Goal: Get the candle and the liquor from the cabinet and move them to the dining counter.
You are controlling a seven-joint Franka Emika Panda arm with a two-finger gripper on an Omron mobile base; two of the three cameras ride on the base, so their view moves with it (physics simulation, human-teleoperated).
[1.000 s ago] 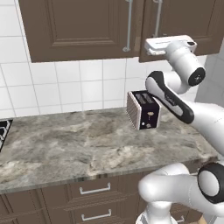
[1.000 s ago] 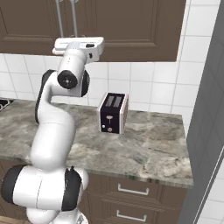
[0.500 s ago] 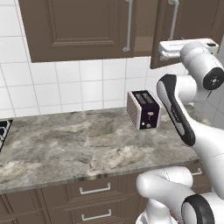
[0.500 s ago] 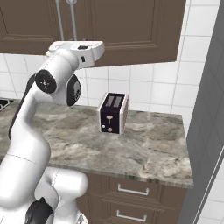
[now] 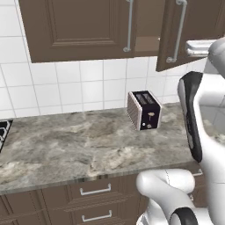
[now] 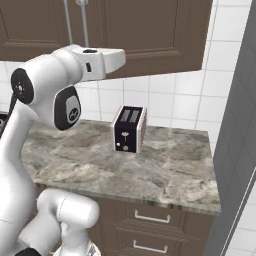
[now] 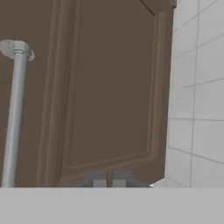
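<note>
The cabinet (image 5: 74,26) hangs over the tiled wall, dark brown with panelled doors. Its right door (image 5: 195,19) stands swung partly out, and a strip of brown interior (image 5: 147,37) shows beside it. My white hand (image 5: 200,46) is level with that door's lower edge, in front of it. In the hand view, my gripper (image 7: 109,183) is shut with nothing between the fingertips, facing the door panel (image 7: 109,87) with its silver bar handle (image 7: 13,113) off to the left. The candle, the liquor and the dining counter are out of view.
A dark toaster (image 5: 144,110) stands on the marble worktop (image 5: 66,149) below the cabinet, also seen from the other side as the toaster (image 6: 129,129). Brown drawers (image 5: 94,190) run under the worktop. A tall grey panel (image 6: 240,125) closes the right side.
The right cabinet door has swung further open. My hand has moved right along it, away from the handle, and the jaws have closed empty.
</note>
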